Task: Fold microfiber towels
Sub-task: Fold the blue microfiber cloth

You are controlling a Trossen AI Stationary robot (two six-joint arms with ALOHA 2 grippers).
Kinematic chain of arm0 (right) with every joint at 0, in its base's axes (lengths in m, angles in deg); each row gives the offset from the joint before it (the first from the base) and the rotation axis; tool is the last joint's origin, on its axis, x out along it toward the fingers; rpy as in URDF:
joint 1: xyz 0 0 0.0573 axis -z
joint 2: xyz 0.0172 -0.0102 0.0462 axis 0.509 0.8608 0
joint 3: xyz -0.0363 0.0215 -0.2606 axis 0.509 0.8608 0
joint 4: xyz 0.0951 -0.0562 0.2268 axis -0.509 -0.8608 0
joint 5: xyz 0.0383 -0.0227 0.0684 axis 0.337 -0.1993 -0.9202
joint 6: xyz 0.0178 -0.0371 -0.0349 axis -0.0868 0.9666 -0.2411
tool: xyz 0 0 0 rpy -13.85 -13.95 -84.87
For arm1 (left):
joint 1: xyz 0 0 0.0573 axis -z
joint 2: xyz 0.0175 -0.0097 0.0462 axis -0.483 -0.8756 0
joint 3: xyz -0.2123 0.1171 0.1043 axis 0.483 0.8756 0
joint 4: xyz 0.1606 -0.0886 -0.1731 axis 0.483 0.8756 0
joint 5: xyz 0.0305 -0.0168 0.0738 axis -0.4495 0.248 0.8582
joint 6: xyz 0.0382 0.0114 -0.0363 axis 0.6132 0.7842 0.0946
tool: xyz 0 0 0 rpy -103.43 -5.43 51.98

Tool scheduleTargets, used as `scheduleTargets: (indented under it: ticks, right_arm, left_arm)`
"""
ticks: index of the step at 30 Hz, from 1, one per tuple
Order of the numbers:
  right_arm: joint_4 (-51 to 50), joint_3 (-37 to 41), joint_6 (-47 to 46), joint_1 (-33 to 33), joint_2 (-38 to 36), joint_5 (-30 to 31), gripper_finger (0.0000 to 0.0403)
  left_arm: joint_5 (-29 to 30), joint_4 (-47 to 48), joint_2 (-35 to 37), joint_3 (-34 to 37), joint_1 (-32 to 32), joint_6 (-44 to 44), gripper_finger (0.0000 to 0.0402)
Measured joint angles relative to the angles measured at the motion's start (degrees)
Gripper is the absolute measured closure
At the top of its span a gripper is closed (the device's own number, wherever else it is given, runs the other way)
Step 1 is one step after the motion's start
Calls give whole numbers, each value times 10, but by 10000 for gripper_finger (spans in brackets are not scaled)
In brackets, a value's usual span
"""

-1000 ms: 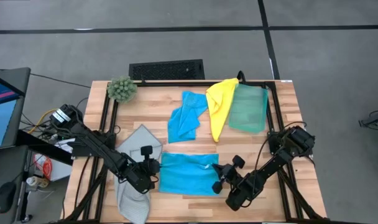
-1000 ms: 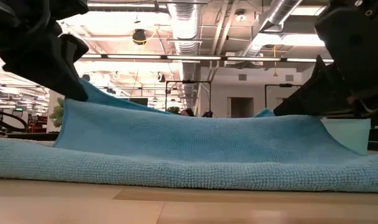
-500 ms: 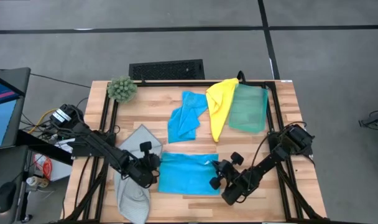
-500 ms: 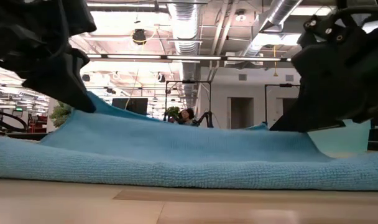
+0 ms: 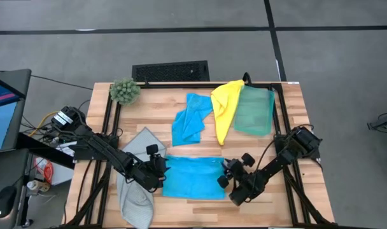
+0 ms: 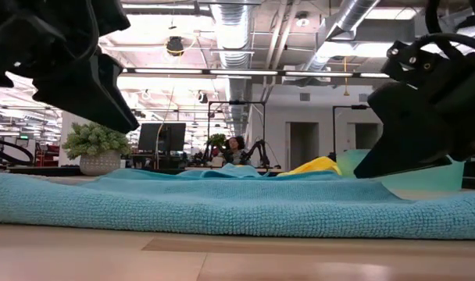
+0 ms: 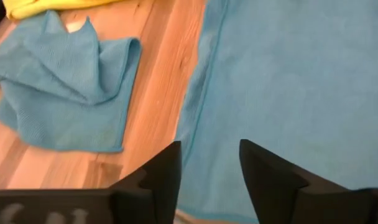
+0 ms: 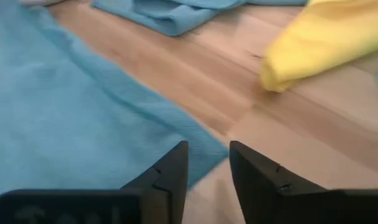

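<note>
Blue towel [image 5: 192, 177] lies flat on front of table [image 5: 289, 108], btwn both grippers. Left gripper [image 5: 160, 166] at its left edge, fingers [image 7: 164, 171] spread, nothing pinched. Right gripper [image 5: 228, 173] at its right edge, fingers spread too, empty. Further back: crumpled blue towel [image 5: 188, 121], yellow towel [image 5: 225, 108] overlapping green towel [image 5: 255, 110]. Grey towel [image 5: 137, 184] under left arm. Plant [image 5: 125, 91] at back-left corner.
</note>
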Motion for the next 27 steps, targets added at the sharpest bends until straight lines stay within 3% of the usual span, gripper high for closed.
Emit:
scheduleTargets:
  ticks: [5, 7, 10, 12, 19, 27]
  right_arm:
    - [-72, 0, -67, -2, -6, 6, 236]
    - [-64, 0, -68, -15, -13, 37, 230]
    - [-2, 0, 6, -61, -30, 120, 224]
    - [57, -1, 96, -96, -45, 143, 221]
    - [321, -1, 368, -166, -42, 111, 222]
    - [462, 0, 468, -126, 33, 22, 223]
  left_arm:
    - [-47, -35, 0, 0, 7, 24, 226]
    - [-78, -45, 0, 0, 14, 33, 230]
    - [-126, -59, 0, 0, 37, 51, 239]
    - [-146, -75, 0, 0, 58, 59, 245]
    - [-116, -116, 0, 0, 127, 99, 252]
    - [-86, -140, -47, 0, 140, 112, 252]
